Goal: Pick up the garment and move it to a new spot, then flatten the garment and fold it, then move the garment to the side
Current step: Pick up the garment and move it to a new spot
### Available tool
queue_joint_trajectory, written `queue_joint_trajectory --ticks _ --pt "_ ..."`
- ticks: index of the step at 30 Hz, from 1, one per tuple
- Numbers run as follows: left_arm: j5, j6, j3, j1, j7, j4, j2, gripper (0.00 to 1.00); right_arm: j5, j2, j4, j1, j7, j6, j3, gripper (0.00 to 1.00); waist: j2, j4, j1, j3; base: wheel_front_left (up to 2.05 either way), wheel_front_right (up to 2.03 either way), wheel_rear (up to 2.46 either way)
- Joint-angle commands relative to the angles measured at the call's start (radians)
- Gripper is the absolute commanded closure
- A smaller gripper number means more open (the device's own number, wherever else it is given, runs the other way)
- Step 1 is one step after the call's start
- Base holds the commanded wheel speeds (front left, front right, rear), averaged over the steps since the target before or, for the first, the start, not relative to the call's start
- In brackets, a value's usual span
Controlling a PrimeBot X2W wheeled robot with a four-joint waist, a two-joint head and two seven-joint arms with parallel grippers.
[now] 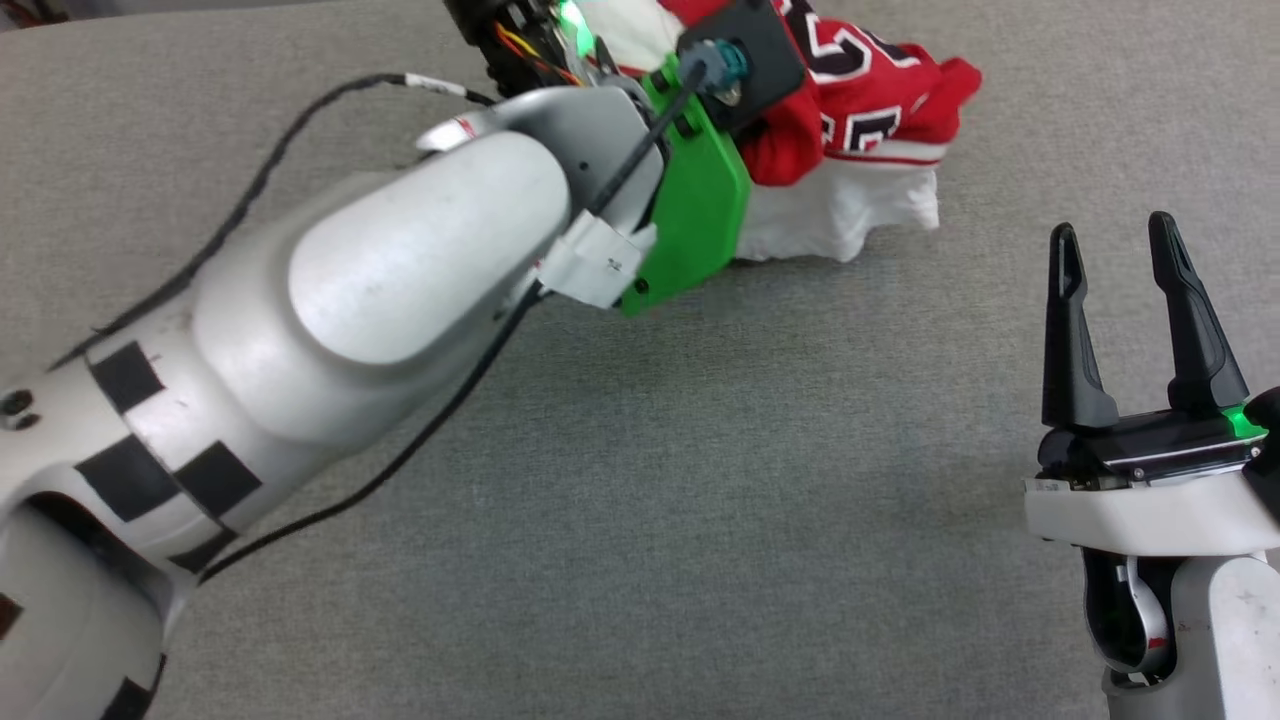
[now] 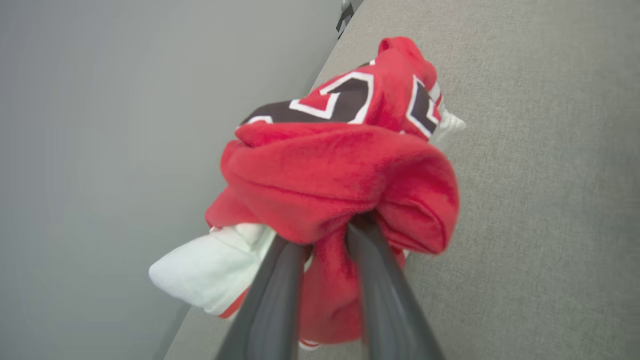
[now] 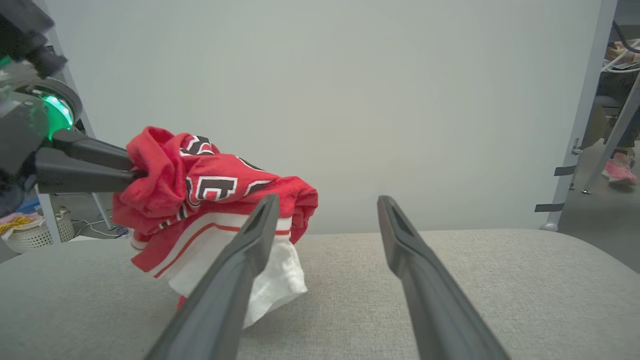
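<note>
White left arm point(image 1: 420, 250) with black squares point(image 1: 130, 375), green bracket point(image 1: 700, 200); right gripper point(image 1: 1111, 228) has long black fingers.

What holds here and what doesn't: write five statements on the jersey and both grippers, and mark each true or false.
1. The left gripper is clamped on the garment. True.
2. The right gripper grips it too. False: it is open, holds nothing and is apart from the garment.
3. The garment lies flat and folded. False: it is bunched up in the grip.
4. It is red with white parts and black, white-outlined numerals. True.
5. A pink shoe shows near the right wrist view's right edge. True.
</note>
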Motion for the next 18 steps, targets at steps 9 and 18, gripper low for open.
queue_joint_trajectory --ticks 9,18 --pt "0.109 -0.002 -0.014 0.304 0.140 -0.055 -0.043 1.00 0.002 -0.001 0.003 -0.007 -0.002 -0.001 -0.004 0.00 -0.0001 -0.019 0.0001 0.033 0.00 0.00 0.00" --pt "0.124 -0.002 -0.014 0.453 0.153 -0.077 -0.020 0.32 0.000 -0.001 0.019 0.000 -0.002 -0.001 -0.009 0.00 -0.0001 0.008 0.0001 0.010 0.00 0.00 0.00"
